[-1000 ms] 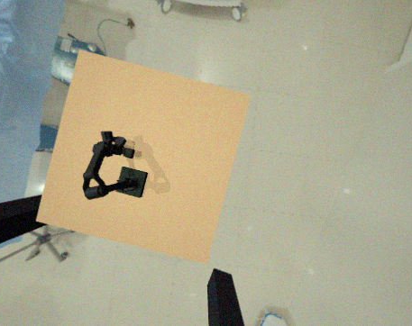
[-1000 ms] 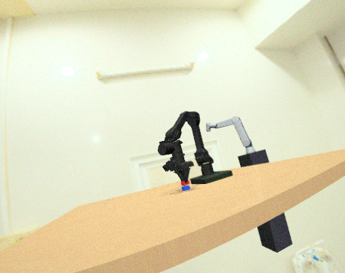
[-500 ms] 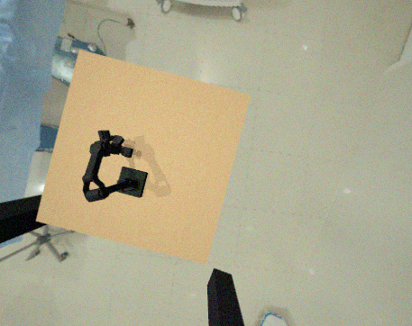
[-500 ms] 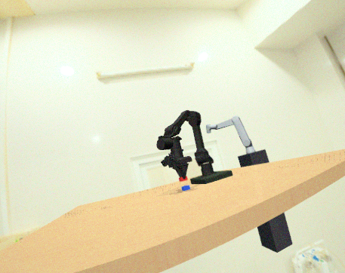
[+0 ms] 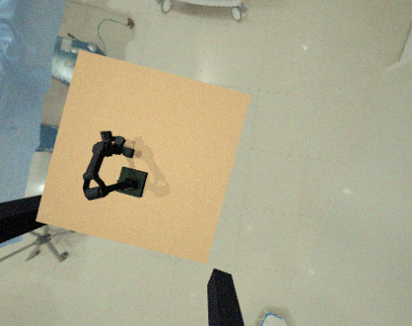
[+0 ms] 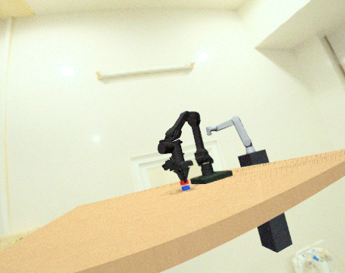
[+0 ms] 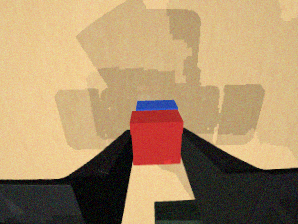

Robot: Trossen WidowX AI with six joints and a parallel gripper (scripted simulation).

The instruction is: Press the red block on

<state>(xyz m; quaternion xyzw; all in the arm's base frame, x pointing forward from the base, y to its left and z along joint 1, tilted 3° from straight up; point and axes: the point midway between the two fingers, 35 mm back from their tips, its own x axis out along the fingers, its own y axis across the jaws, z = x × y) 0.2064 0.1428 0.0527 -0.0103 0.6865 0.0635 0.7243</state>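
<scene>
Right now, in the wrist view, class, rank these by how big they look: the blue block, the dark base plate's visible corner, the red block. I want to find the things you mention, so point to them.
Largest: red block (image 6: pixel 184 182) (image 7: pixel 156 142)
Unsure: blue block (image 6: pixel 185 188) (image 7: pixel 156 105) and base plate (image 5: pixel 140 189) (image 6: pixel 224 174) (image 7: pixel 175 210) corner, both partly hidden or cut off

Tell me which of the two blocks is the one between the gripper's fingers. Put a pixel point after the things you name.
The red block (image 6: pixel 184 182) (image 7: pixel 156 143): the gripper's fingers flank it on both sides, while the blue block (image 6: pixel 186 188) (image 7: pixel 156 105) lies below, outside them.

Clinical-looking room, wheeled equipment (image 5: pixel 44 239).
</scene>
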